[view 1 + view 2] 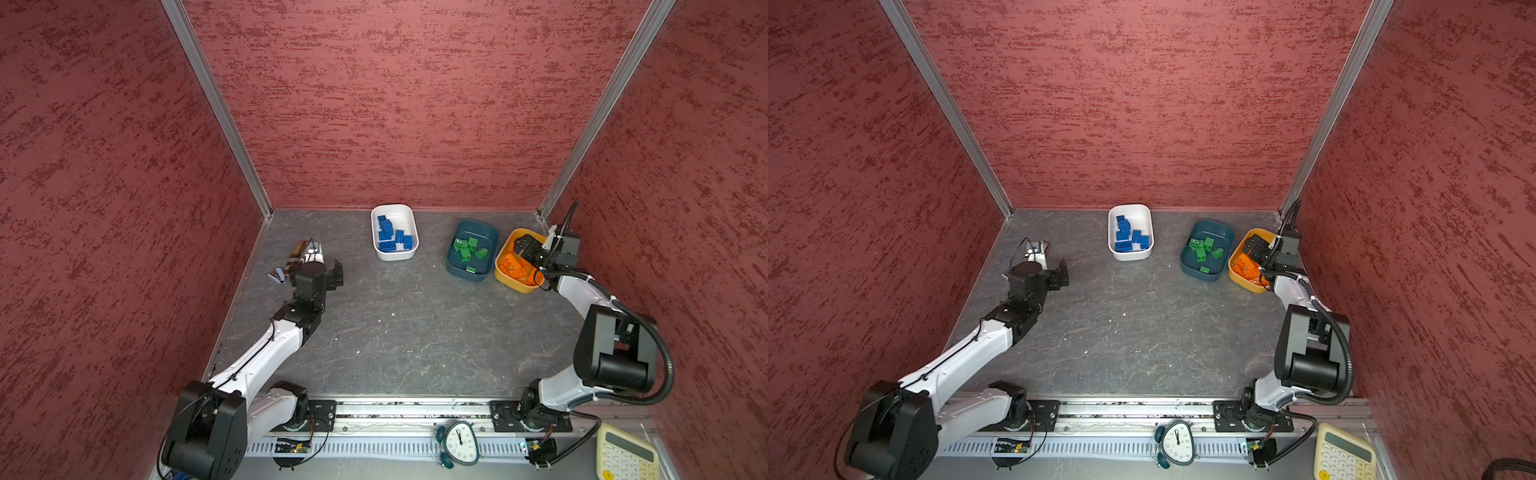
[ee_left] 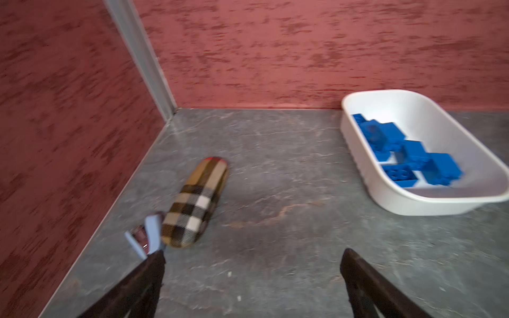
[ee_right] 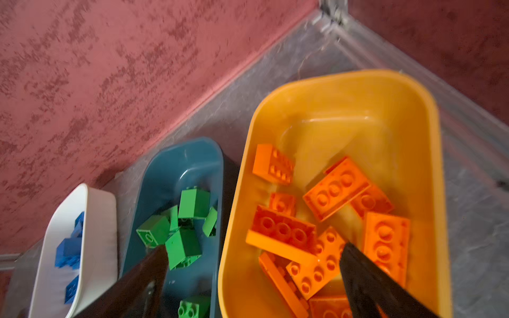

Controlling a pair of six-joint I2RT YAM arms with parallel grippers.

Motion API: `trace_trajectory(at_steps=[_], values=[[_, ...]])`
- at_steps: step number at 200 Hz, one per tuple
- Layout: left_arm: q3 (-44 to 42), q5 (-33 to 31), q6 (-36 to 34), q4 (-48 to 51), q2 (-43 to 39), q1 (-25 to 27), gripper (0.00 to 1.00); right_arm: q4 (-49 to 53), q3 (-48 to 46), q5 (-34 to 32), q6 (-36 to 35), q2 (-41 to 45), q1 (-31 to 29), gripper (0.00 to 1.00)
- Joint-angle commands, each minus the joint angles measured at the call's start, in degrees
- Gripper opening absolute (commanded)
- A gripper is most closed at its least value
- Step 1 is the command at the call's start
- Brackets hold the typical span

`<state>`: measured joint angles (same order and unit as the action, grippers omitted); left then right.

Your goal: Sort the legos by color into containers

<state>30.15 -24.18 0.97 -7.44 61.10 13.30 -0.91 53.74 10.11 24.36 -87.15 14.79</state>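
Both top views: blue legos [image 1: 388, 237] in white bowl [image 1: 405, 220], green legos [image 1: 469, 247] in teal bowl [image 1: 478, 230], orange legos [image 1: 513, 266] in yellow bowl [image 1: 510, 284].
Left wrist: left hand [image 2: 253, 253] agape, empty.
Right wrist: right hand [image 3: 254, 247] agape, empty, above orange legos; best lift straight, clear of rim.

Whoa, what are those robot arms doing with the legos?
Two robot arms are sorting legos by color. The blue legos lie in the white bowl, the green legos in the teal bowl, the orange legos in the yellow bowl. The right gripper hangs open over the yellow bowl, holding nothing. The left gripper is open and empty, near a plaid pouch. Sorting looks done.
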Motion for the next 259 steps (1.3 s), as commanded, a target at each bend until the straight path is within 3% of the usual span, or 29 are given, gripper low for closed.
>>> trace_trajectory(at_steps=[1, 17, 41, 83, 115, 139, 154, 159, 164, 173, 181, 190, 198, 259], values=[[-5.3, 2.7, 4.5, 0.7, -3.0, -6.9, 0.99, -9.1, -8.0, -7.9, -3.6, 7.0, 0.0, 0.99], [-7.6, 9.1, 5.8, -0.7, -2.9, -12.3, 0.99, -17.9, -16.1, -10.1, -6.9, 9.8, 0.0, 0.99], [-9.8, 12.8, 5.6, -7.9, 0.9, -14.7, 0.99, -33.1, -26.4, -8.0, -12.5, 9.7, 0.0, 0.99], [-8.5, 17.9, 4.6, -22.8, 10.8, -14.3, 0.99, -47.8, -29.9, -0.9, -13.9, 4.2, -1.1, 0.99], [-7.9, 17.8, 1.0, -28.2, 14.1, -12.8, 0.99, -55.3, -33.2, 4.0, -21.3, 1.6, -5.4, 0.99], [-7.3, 17.1, -1.8, -35.4, 19.7, -12.2, 0.99, -58.7, -35.0, -0.3, -22.4, 0.6, -7.7, 0.99], [-9.8, 18.0, -2.1, -49.8, 28.4, -12.7, 0.99, -63.3, -36.7, -6.7, -21.4, -1.1, -8.7, 0.99], [-9.8, 17.7, -1.2, -47.6, 27.5, -12.8, 0.99, -66.0, -37.7, -7.5, -21.6, -1.7, -9.1, 0.99], [-9.1, 18.3, -0.2, -43.2, 26.0, -13.3, 0.99, -65.0, -37.7, -8.2, -21.4, -1.3, -9.2, 0.99], [-9.6, 18.8, -0.2, -47.8, 27.8, -14.1, 0.99, -64.1, -37.5, -8.5, -21.3, -1.0, -9.2, 0.99], [-8.8, 19.3, 0.7, -43.1, 26.2, -14.3, 0.99, -64.6, -37.5, -8.7, -21.4, -1.3, -9.3, 0.99], [-9.6, 19.6, 0.1, -47.3, 27.5, -14.5, 0.99, -64.3, -37.5, -8.6, -21.4, -1.0, -9.3, 0.99], [-8.9, 19.8, 0.7, -43.6, 26.3, -14.5, 0.99, -64.8, -37.8, -8.5, -21.4, -1.0, -9.3, 0.99], [-9.4, 19.8, 0.6, -45.6, 27.0, -14.6, 0.99, -62.4, -36.5, -7.9, -21.9, -1.1, -9.5, 0.99]])
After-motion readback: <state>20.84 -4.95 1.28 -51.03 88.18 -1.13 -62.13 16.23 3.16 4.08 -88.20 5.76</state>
